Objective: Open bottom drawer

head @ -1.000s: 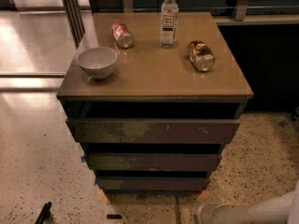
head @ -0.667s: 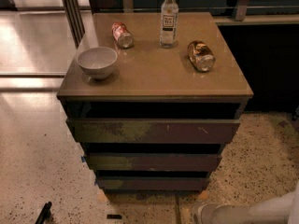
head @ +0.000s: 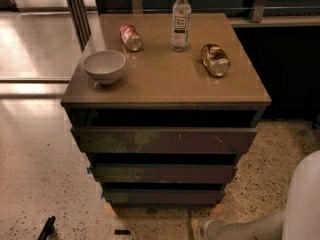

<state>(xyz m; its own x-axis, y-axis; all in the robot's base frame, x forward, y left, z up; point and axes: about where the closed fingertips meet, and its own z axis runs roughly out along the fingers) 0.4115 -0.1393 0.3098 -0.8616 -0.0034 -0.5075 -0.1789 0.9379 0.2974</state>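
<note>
The bottom drawer (head: 162, 196) is the lowest and narrowest of three dark brown flat fronts on the cabinet, and its front sits close to the cabinet body. Above it are the mid-width drawer (head: 162, 173) and the widest drawer (head: 164, 140) with pale scratches. My white arm (head: 260, 223) comes in from the lower right along the floor. My gripper (head: 206, 229) is at the frame's lower edge, below and in front of the bottom drawer's right end, apart from it.
On the cabinet top (head: 165, 79) stand a grey bowl (head: 104, 66), a lying red can (head: 131, 37), an upright water bottle (head: 180, 20) and a lying gold can (head: 215, 59). Speckled floor surrounds the cabinet. A dark object (head: 47, 228) lies at the lower left.
The white arm link at the right edge has risen further into view. The gripper end has moved down and a little left. The drawers have not moved.
</note>
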